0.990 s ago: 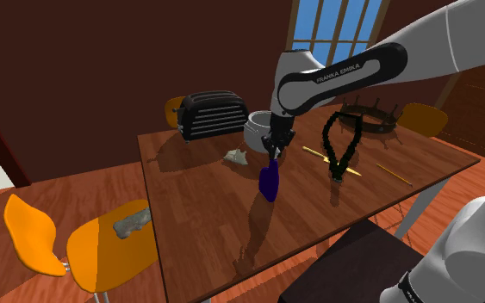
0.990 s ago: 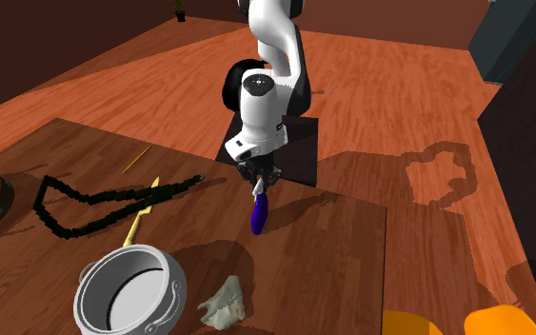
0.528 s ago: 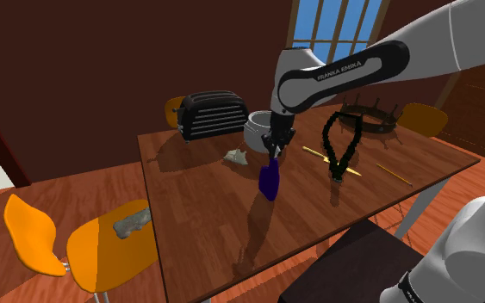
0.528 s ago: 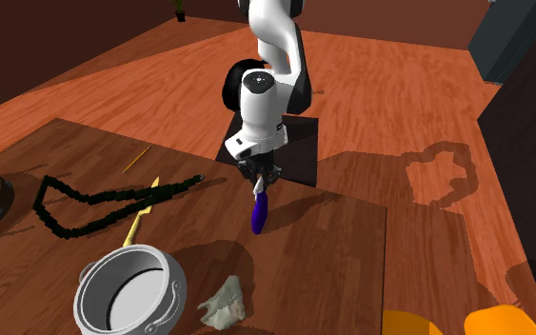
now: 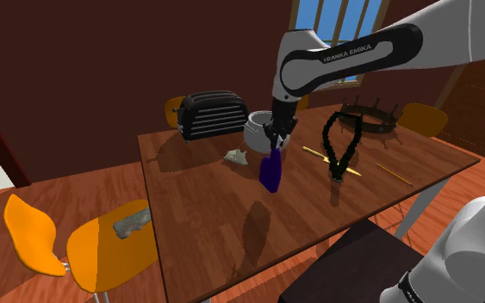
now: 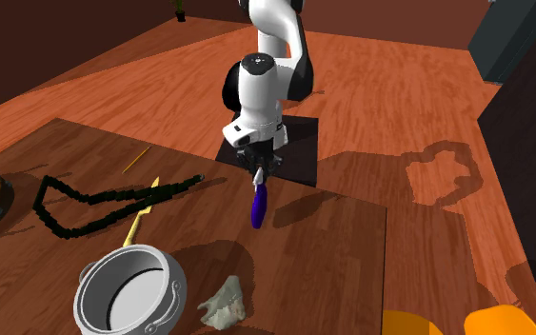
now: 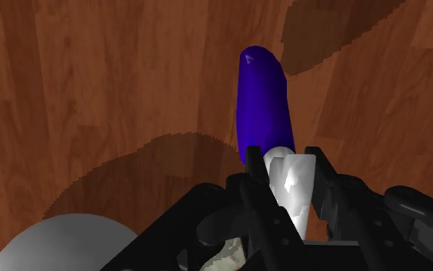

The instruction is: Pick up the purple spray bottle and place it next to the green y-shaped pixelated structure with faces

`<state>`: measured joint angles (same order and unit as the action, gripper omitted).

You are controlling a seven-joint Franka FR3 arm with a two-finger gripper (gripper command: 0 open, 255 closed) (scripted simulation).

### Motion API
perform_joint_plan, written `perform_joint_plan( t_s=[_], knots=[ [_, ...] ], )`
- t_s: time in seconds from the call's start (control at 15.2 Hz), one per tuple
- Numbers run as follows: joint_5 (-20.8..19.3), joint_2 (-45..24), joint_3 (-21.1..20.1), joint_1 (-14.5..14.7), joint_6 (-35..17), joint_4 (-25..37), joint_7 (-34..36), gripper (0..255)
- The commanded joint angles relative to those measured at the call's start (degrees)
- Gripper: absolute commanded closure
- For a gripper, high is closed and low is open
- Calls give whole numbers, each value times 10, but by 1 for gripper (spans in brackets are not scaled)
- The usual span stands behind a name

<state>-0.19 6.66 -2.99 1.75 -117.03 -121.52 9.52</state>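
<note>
Wrist view first: saw the gripper (image 7: 288,185) clamped on the white head of the purple spray bottle (image 7: 262,100), with the body hanging free above the table (image 5: 197,224). Placed it, by the shoulder view, at about 9 o'clock from the green pixelated structure (image 5: 341,163), near but apart. Judged it light, stiff and smooth, so maybe slippery; considered the narrow head a good hold, though liable to swing
</note>
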Motion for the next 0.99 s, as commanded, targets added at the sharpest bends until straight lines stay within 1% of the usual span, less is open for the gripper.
perform_joint_plan(
  t_s=[0.0, 0.92],
  knots=[
    [0, 5, 0, 0, 16, 11, 0, 255],
    [1, 18, 0, 0, 123, 105, -1, 255]
  ],
)
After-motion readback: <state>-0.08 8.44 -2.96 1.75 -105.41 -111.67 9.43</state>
